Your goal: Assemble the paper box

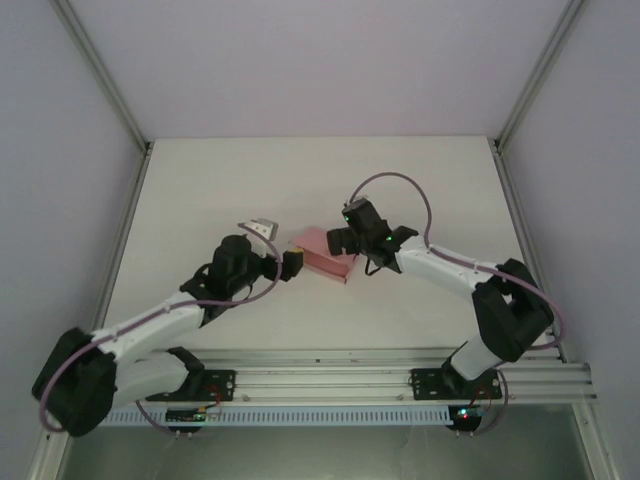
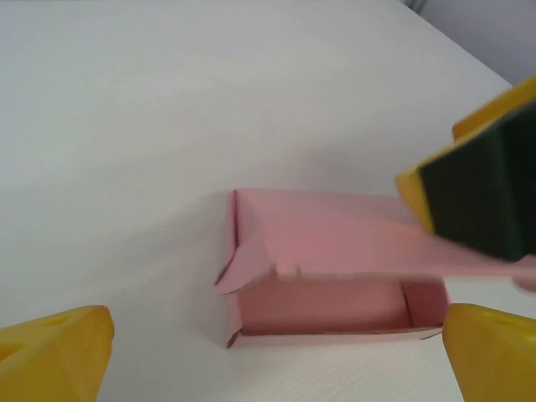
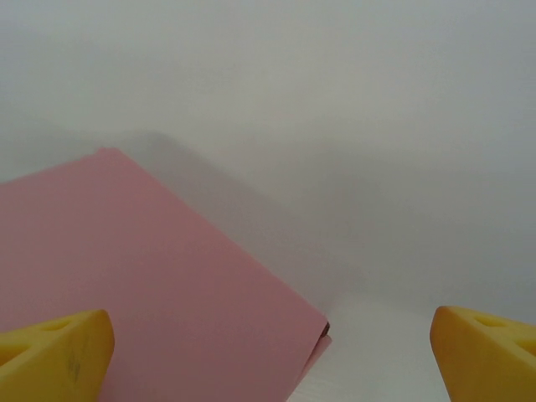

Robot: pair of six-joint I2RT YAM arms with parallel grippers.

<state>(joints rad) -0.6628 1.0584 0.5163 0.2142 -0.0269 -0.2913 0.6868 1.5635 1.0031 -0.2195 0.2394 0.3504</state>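
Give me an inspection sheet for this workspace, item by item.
Surface: white table, no marks seen.
Job's things: pink paper box, partly folded, lid flap ajar, inside showing.
Clutter: small grey wedge by the left wrist; loose or mounted, cannot tell.
Grippers: left gripper open, facing the box; right gripper open, over the lid.
Cables: purple cables loop along both arms.
Surroundings: metal frame, pale walls.
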